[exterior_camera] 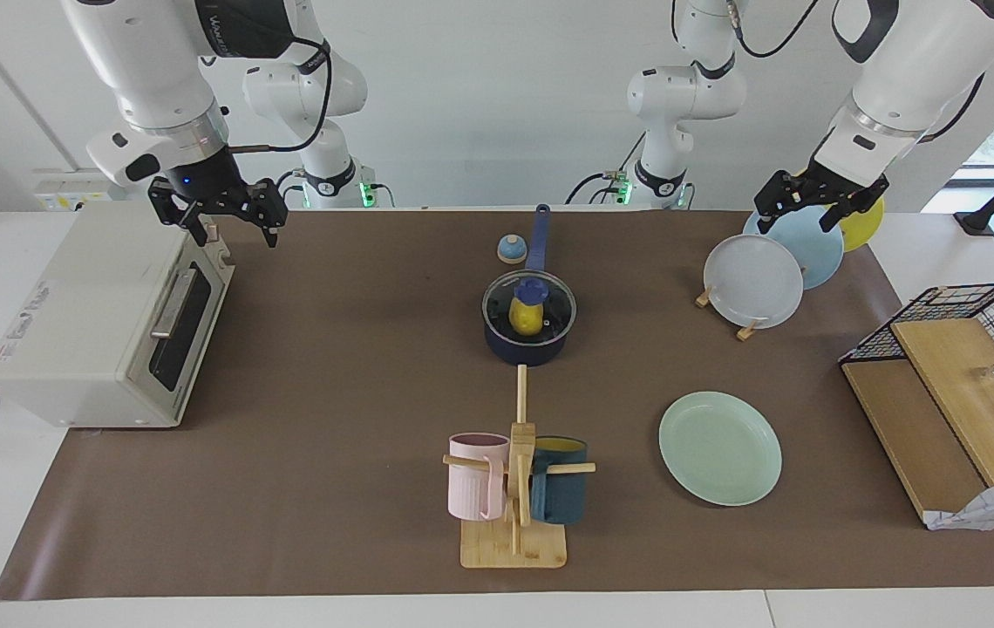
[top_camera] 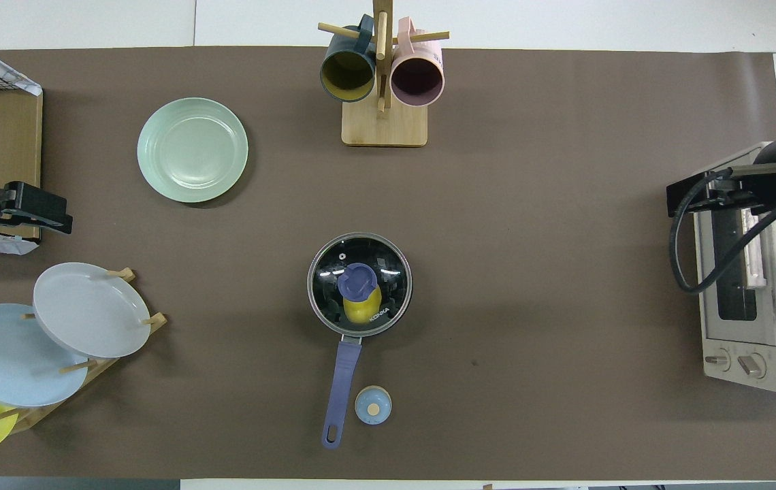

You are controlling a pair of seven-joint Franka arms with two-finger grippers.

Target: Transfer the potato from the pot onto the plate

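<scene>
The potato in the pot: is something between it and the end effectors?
Yes. A glass lid with a blue knob covers the pot, closing in the potato. It must come off first. The way to the plate looks unobstructed.

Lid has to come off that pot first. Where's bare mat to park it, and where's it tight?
Bare mat: the wide stretch between the pot and the toaster oven, and the patch between the pot, the green plate and the mug stand. Tight: by the plate rack, and beside the pot handle, where a small blue knob sits.
</scene>
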